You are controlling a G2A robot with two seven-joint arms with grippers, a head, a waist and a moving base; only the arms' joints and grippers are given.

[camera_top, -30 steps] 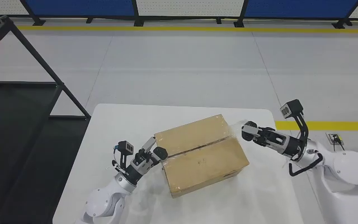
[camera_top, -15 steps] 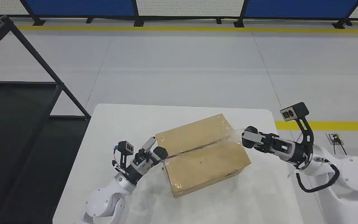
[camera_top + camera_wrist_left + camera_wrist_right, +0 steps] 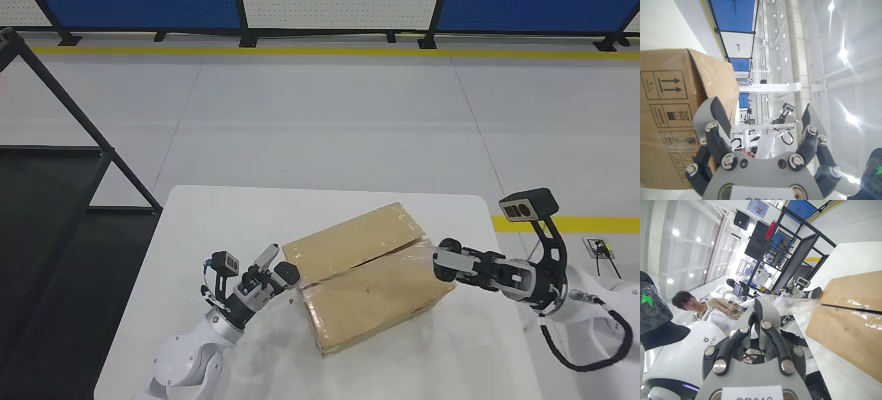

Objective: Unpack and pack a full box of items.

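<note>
A brown cardboard box (image 3: 368, 284) lies on the white table (image 3: 200, 230), flaps closed, with glossy clear tape along its top seam. My left gripper (image 3: 283, 273) is at the box's left end. It stands open (image 3: 762, 113), one finger (image 3: 720, 113) against the printed end face (image 3: 668, 94), the other in free air. My right gripper (image 3: 443, 262) is at the box's right end. It is shut (image 3: 756, 303) on a strip of clear tape (image 3: 791, 306) that stretches from its fingertips to the seam of the box (image 3: 848, 323).
A black metal frame (image 3: 60, 150) stands off the table's left side. The table's right edge runs close under the right arm, and bare tabletop lies behind the box and at the front left.
My right gripper has drawn back toward the table's front with the tape strip in it. The box has shifted slightly to the right and turned a little. The left arm has stayed put.
</note>
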